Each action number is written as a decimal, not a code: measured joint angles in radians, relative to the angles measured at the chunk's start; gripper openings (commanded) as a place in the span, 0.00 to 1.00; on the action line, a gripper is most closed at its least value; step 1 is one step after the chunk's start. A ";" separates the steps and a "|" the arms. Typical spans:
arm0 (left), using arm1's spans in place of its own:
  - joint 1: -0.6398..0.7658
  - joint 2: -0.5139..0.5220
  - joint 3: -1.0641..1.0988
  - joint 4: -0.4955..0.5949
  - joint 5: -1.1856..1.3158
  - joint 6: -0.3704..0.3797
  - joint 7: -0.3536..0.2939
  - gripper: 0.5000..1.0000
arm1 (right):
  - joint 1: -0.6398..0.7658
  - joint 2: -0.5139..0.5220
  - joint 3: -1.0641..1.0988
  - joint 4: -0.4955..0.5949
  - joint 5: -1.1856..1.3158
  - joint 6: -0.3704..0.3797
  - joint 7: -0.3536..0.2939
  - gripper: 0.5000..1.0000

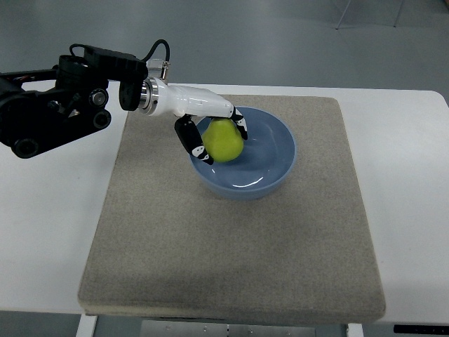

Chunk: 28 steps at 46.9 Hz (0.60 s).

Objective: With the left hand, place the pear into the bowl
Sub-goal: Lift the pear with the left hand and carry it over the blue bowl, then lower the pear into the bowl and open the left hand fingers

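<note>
A yellow-green pear (224, 141) is held over the left part of a blue bowl (270, 179). My left hand (216, 135) reaches in from the left, its white and black fingers (188, 137) curled around the pear. The pear sits inside the bowl's rim; whether it touches the bowl's bottom I cannot tell. The right arm does not show.
The bowl stands on a grey-brown mat (231, 246) that covers most of a white table (49, 232). The black arm (56, 105) hangs over the table's left rear. Grey floor lies beyond the far edge.
</note>
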<state>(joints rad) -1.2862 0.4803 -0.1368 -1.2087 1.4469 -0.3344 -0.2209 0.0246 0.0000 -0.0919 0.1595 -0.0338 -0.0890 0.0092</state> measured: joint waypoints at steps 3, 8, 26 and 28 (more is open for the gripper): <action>0.008 -0.008 -0.001 0.003 0.003 0.005 0.000 0.32 | 0.000 0.000 0.000 0.000 0.000 0.000 0.000 0.85; 0.021 -0.026 -0.002 0.006 0.004 0.018 0.001 0.41 | 0.000 0.000 0.000 0.000 0.000 0.000 0.000 0.85; 0.032 -0.052 -0.003 0.020 0.006 0.061 0.002 0.77 | 0.000 0.000 0.000 0.000 0.000 0.000 0.000 0.85; 0.033 -0.052 -0.003 0.020 0.005 0.061 0.002 0.78 | 0.000 0.000 0.000 0.000 0.000 0.000 0.000 0.85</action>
<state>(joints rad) -1.2535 0.4279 -0.1394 -1.1889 1.4522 -0.2730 -0.2193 0.0245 0.0000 -0.0915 0.1595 -0.0337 -0.0890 0.0092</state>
